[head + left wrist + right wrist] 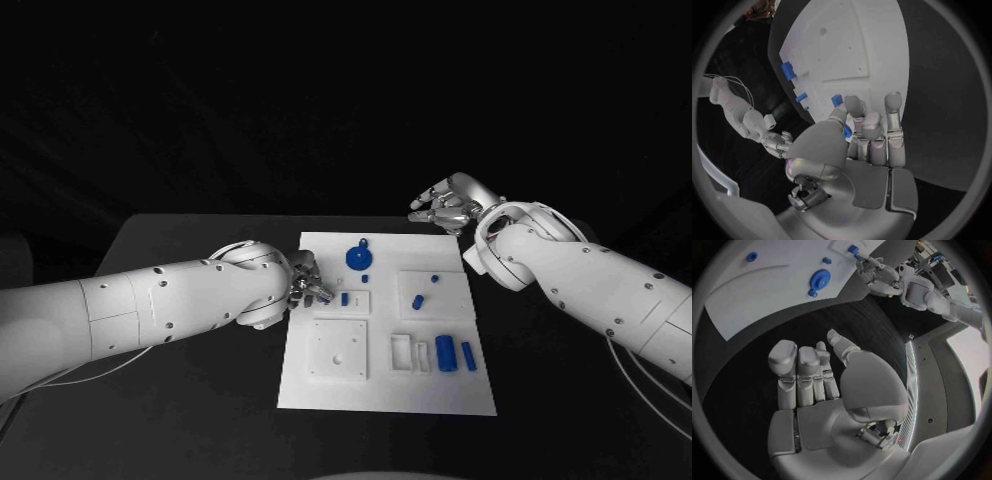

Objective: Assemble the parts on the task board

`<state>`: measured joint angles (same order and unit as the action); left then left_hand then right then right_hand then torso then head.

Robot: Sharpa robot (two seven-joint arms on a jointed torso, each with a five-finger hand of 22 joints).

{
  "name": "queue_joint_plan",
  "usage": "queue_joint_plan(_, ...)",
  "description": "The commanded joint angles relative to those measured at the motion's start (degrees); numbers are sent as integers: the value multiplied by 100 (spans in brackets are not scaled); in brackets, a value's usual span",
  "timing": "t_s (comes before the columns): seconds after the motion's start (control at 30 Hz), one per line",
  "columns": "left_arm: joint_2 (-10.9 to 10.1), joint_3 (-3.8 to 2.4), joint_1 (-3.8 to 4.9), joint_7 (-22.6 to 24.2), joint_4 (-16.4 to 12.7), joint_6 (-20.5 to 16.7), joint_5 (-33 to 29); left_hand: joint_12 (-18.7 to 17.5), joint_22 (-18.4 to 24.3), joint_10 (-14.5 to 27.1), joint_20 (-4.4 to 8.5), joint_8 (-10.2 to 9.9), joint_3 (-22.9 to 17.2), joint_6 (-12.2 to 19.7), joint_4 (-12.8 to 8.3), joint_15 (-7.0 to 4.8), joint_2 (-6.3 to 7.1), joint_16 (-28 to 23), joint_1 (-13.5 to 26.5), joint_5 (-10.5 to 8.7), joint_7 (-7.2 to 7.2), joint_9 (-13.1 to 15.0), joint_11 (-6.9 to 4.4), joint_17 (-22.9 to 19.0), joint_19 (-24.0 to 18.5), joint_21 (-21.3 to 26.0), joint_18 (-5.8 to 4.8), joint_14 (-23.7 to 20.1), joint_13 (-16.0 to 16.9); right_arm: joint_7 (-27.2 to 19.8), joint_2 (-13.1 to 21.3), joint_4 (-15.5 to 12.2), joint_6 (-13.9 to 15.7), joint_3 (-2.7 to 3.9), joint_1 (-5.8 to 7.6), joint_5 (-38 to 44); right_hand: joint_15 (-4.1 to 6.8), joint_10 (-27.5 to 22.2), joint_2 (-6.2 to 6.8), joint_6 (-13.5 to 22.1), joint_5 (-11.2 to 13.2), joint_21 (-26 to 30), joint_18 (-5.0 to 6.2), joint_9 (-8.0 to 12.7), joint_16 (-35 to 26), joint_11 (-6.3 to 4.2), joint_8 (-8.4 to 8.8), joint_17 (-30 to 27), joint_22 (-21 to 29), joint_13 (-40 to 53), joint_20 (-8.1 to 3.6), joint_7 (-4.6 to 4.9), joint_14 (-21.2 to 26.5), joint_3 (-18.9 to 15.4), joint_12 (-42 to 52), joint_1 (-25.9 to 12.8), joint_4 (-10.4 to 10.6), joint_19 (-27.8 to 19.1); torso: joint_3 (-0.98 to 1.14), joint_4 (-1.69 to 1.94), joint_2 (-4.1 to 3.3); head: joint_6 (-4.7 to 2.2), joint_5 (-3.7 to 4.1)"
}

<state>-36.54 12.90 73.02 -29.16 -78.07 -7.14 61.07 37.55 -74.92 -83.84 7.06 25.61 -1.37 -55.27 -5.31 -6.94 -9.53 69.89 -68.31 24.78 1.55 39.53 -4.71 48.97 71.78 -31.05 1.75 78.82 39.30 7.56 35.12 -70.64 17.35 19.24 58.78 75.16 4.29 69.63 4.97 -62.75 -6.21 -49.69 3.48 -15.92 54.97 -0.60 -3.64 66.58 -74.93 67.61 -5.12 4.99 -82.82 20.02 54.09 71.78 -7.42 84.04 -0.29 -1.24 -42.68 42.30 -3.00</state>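
Note:
The white task board (389,385) lies in the middle of the table. My left hand (303,282) reaches over its left edge. In the left wrist view its thumb and fingers (870,125) pinch a small blue part (846,131), close to another blue part (348,297) standing in a small raised frame. A round blue disc (356,258) lies near the far edge. Two blue cylinders (446,353) lie beside two empty white trays on the right. My right hand (450,203) hovers beyond the board's far right corner, its fingers (798,375) extended and holding nothing.
A square white plate (339,349) with a hole sits raised on the board's near left. More small blue parts (417,299) stand on the right half. Black tabletop (188,420) surrounds the board (773,300) on all sides.

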Motion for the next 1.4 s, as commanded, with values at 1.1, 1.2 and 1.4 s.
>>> queue_joint_plan(1.1,-46,8,-23,-30,-36,213,32,-7,-110,-251,12,23,-81,-305,-158,9,-62,-37,17,46,-283,1522,-5,22,37,-11,64,50,-15,-23,4,13,-79,2,-5,23,11,29,-25,2,-9,-3,31,-1,7,-7,2,8,-659,10,-38,-18,-35,22,3,-68,-29,49,-6,3,0,27,-8)
queue_joint_plan(1.2,-45,8,-23,-34,-32,220,32,-7,-110,-251,12,23,-81,-305,-158,9,-62,-37,17,46,-283,1522,-5,22,37,-11,64,50,-15,-22,4,14,-82,2,-6,23,11,29,-25,2,-9,-3,31,-1,7,-7,2,8,-659,10,-38,-18,-35,22,3,-68,-29,49,-6,4,0,27,-6)
queue_joint_plan(1.4,-32,8,-23,-42,-17,249,32,-10,-110,-251,13,17,-79,-307,-163,10,-71,-44,30,43,-282,1519,-5,35,37,-8,63,54,-16,-21,5,15,-85,2,-6,23,11,29,-27,-1,-11,2,31,-6,2,-7,3,7,-657,10,-39,-20,-35,18,2,-69,-33,48,-1,-1,0,32,-2)
